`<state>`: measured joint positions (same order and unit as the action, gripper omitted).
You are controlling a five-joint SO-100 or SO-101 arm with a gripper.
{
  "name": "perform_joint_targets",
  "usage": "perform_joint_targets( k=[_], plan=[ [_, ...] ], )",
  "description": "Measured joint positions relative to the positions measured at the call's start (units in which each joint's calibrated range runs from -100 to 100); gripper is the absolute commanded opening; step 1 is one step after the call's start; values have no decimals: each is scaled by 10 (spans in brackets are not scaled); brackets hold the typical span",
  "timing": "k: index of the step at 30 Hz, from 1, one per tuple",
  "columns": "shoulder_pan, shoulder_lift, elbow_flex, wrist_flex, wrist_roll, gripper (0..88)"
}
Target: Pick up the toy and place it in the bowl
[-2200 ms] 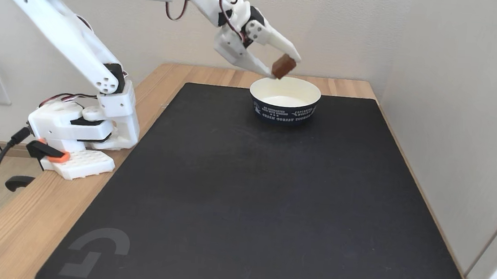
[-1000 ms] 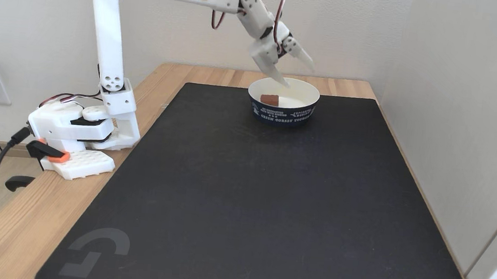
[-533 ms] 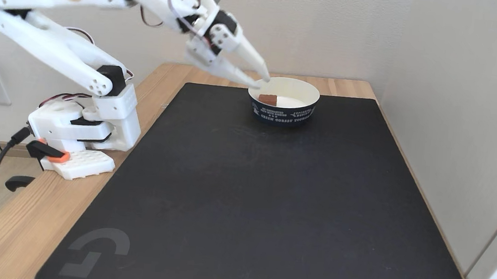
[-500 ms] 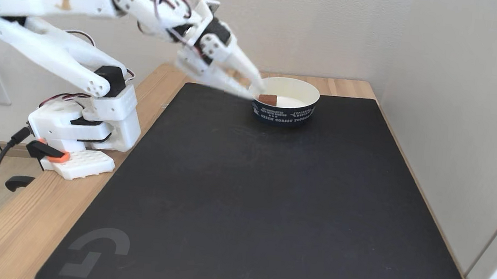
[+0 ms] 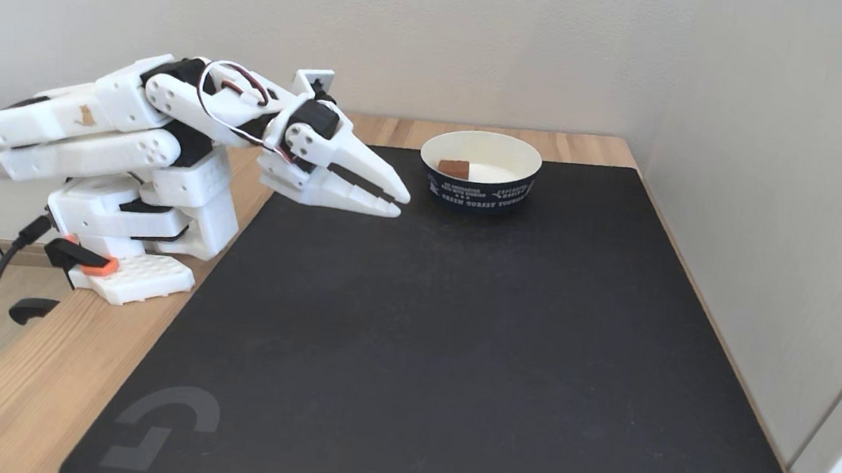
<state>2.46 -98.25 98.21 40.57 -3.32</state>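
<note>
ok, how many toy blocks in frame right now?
1. The toy lies inside the bowl, on its left side in the fixed view, at the far end of the black mat. The bowl's near wall could hide another.

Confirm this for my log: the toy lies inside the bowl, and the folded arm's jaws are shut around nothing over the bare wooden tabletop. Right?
Not quite. The fixed view shows the gripper hanging over the black mat, not bare wood. The toy does lie in the bowl, jaws shut on nothing.

In the fixed view the bowl [image 5: 481,171] sits on the mat [image 5: 458,331] just right of my gripper [image 5: 396,205], the toy [image 5: 454,167] inside it, seemingly toward my side.
</note>
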Motion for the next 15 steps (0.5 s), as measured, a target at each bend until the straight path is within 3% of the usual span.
perform_joint_targets(
  k=[9, 15],
  plan=[
    [-3, -3, 5, 88, 40, 31],
    [-4, -3, 5, 120, 40, 28]
  ],
)
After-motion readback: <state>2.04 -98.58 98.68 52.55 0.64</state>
